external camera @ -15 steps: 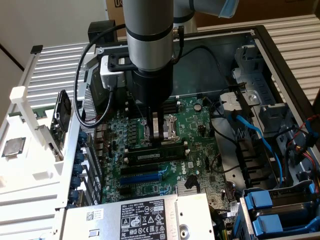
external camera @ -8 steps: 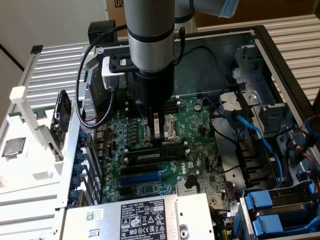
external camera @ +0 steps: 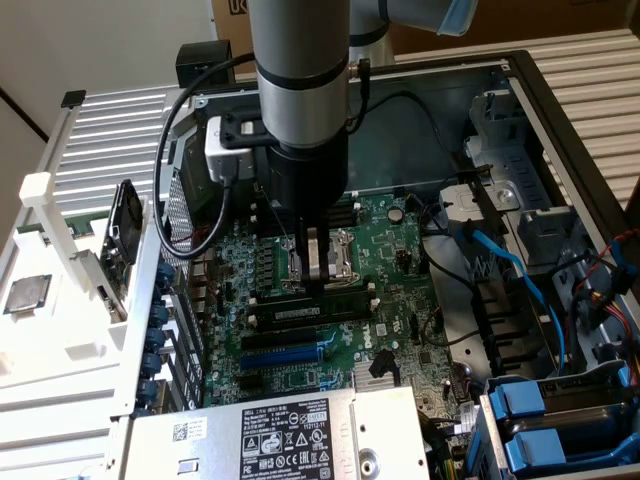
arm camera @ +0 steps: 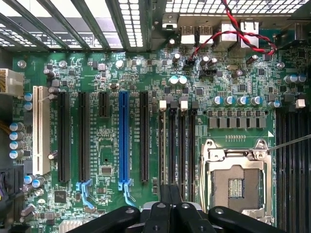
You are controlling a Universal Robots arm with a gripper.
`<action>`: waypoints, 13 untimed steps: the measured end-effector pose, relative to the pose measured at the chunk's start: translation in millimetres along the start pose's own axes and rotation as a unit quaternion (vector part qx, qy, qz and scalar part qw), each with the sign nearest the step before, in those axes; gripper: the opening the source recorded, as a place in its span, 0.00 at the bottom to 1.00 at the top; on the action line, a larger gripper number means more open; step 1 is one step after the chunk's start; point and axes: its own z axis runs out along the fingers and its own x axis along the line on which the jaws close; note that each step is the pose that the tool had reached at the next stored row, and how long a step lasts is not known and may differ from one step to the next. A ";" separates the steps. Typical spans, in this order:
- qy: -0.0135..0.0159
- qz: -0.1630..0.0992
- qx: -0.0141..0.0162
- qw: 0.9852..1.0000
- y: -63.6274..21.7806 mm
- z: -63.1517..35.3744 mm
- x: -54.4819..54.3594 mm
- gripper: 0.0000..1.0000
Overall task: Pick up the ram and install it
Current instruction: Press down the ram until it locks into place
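Grey cylindrical arm [external camera: 300,60], black cable, black tool [external camera: 317,262]

I can't tell whether the gripper [external camera: 316,268] grips the ram [external camera: 312,309]; its fingertips hide the contact. The arm [external camera: 300,60] is cut off above.

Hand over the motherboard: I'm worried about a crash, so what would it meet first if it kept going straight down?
Probably the ram seated in its slot: the hand sits directly above it, fingertips at or nearly on its top edge. Depth is unclear.
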 end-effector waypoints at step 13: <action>0.000 0.000 0.000 1.000 -0.3 3.0 0.0 0.11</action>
